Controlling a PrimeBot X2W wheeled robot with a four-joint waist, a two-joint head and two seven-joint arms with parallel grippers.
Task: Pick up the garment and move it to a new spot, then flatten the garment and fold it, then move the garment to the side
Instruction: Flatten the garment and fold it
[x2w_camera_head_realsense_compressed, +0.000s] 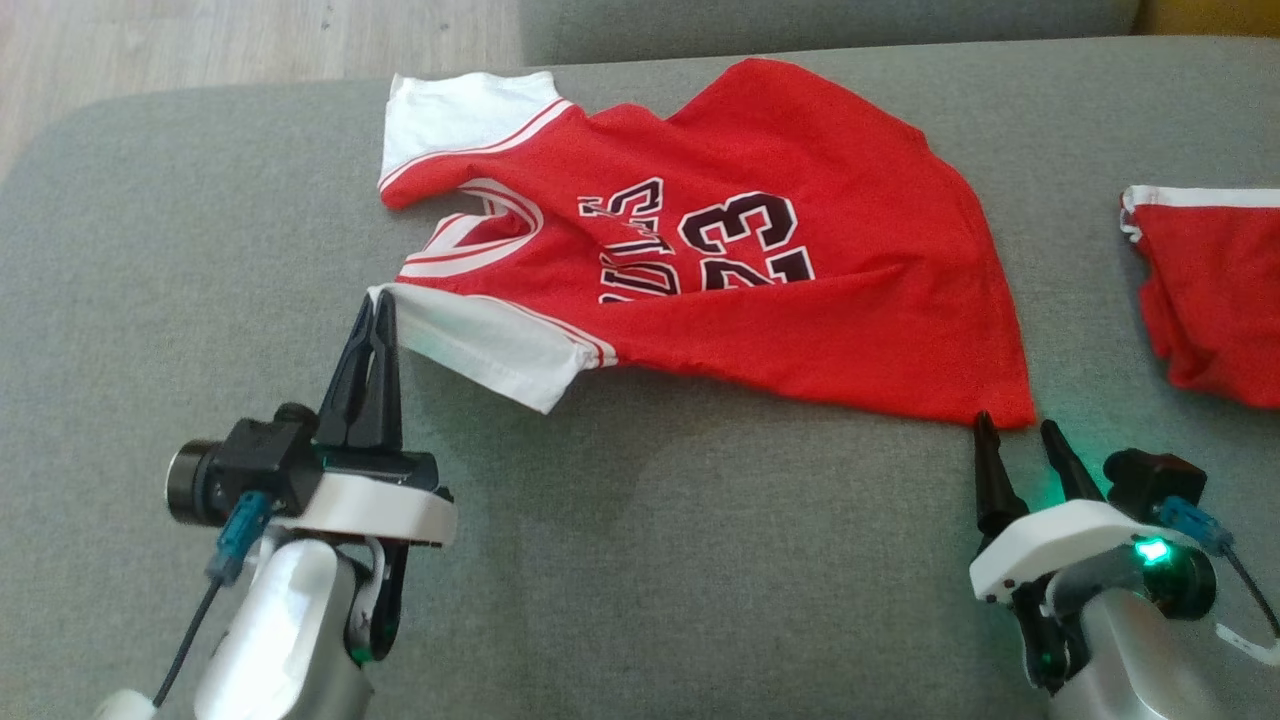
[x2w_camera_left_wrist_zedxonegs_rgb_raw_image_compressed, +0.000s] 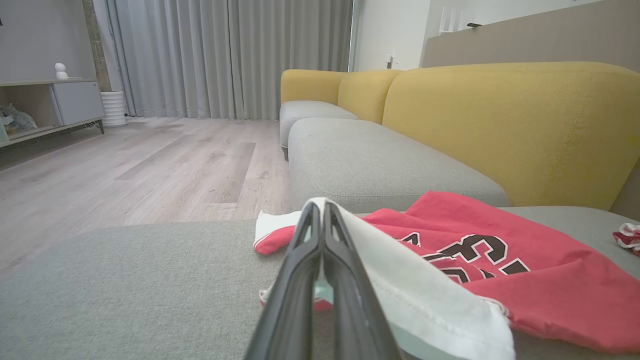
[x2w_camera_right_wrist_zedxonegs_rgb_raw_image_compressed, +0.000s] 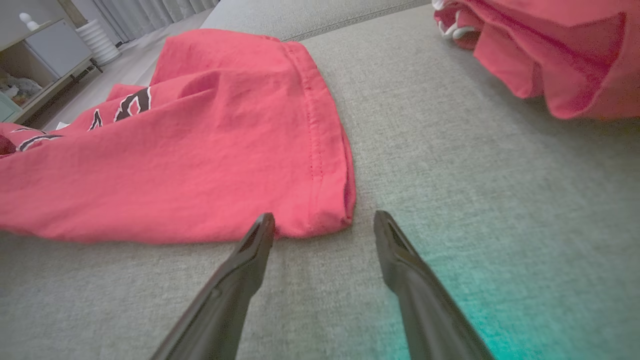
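The garment is a red jersey with white sleeves and the number 23, spread rumpled across the grey sofa seat. My left gripper is shut on the garment's near white sleeve, lifting its edge; the left wrist view has that sleeve draped over the closed fingers. My right gripper stands open at the garment's red hem corner. In the right wrist view the corner lies between the tips of the spread fingers.
A second red piece with white trim lies at the right of the seat. The sofa's yellow backrest rises behind, and wood floor lies beyond the seat's left end. Bare grey cushion stretches in front of the garment.
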